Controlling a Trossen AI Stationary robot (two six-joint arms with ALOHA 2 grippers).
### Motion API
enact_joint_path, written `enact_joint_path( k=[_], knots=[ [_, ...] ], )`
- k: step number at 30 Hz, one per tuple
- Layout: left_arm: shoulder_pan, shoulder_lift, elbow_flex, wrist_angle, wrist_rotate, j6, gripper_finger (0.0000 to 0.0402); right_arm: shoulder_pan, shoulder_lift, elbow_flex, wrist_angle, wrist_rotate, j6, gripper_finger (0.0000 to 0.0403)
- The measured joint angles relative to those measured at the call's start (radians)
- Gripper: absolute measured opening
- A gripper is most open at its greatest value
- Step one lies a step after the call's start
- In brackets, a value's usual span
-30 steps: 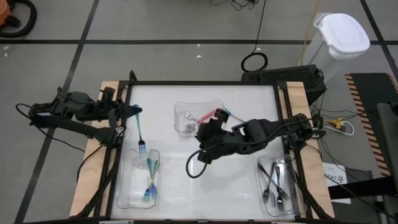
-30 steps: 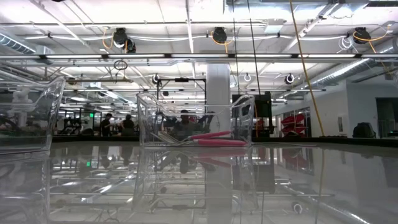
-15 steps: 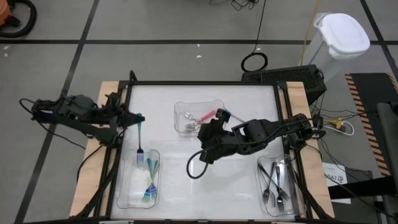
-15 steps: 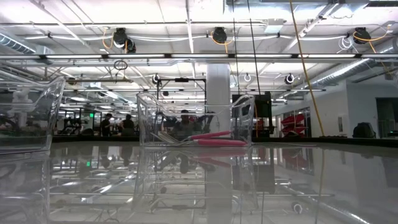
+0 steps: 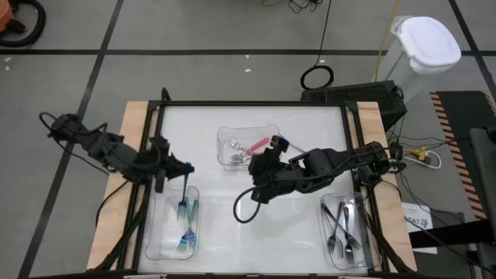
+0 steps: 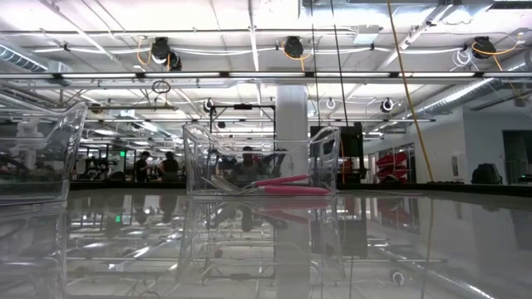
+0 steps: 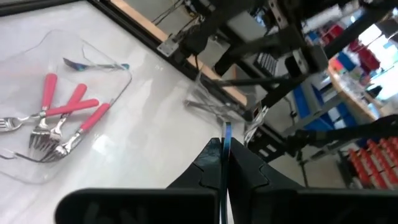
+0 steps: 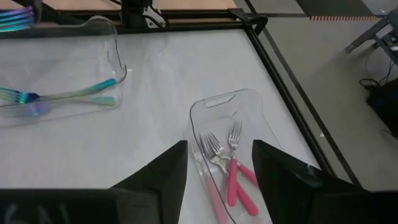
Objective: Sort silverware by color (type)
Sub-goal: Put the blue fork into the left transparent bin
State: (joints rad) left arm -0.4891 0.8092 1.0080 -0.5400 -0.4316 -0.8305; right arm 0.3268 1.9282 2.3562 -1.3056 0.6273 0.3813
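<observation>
My left gripper (image 5: 184,170) is shut on a teal-handled fork (image 5: 183,194) whose tines reach over the left clear tray (image 5: 159,232); other teal forks (image 5: 187,232) lie in that tray. My right gripper (image 5: 266,157) hovers open at the right end of the middle tray (image 5: 231,132), which holds pink-handled forks (image 8: 231,175). In the right wrist view its fingers stand either side of those forks, touching nothing (image 8: 221,180). Dark grey forks (image 5: 345,225) lie in the right tray. The low view shows the pink forks (image 6: 283,184) but no gripper. My left gripper pinches the teal fork between its two fingers at the handle's end (image 7: 226,132); the thin handle stands edge-on between them. The fork is lifted clear, stretching from the gripper toward the table's near edge, with its tines (image 5: 182,208) over the left tray.
The three clear trays stand on a white tabletop (image 5: 294,232) framed by a black rail (image 5: 256,103). A loop of the right arm's cable (image 5: 244,209) hangs above the table between the trays. Open white surface lies at the middle near edge.
My left gripper has carried the teal fork from the table's left edge toward the near edge and a little right. The fork's tines have gone from short of the left tray to over it. The gripper has stayed shut on the handle.
</observation>
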Motion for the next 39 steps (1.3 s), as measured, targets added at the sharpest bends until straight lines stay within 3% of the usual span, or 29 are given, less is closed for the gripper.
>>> enact_joint_path(
  k=[6, 9, 16, 24, 39],
  knots=[
    [-0.102, 0.031, 0.0, 0.0, -0.027, -0.002, 0.0008, 0.005, 0.0, 0.0, -0.041, -0.001, 0.024, 0.0173],
    [-0.152, 0.03, -0.01, 0.003, -0.091, -0.019, 0.0009, 0.005, 0.0, 0.0, -0.052, -0.002, 0.048, 0.0173],
    [-0.256, -0.047, -0.179, 0.029, -0.23, -0.194, 0.001, 0.005, 0.0, 0.0, -0.064, -0.002, 0.078, 0.0173],
    [-0.353, -0.085, -0.397, 0.321, -0.321, -0.264, 0.001, 0.005, 0.0, 0.0, -0.061, -0.002, 0.078, 0.0173],
    [-0.496, -0.004, -0.51, 0.336, -0.438, -0.467, 0.0011, 0.004, 0.0, 0.0, -0.057, -0.002, 0.079, 0.0173]
  ],
)
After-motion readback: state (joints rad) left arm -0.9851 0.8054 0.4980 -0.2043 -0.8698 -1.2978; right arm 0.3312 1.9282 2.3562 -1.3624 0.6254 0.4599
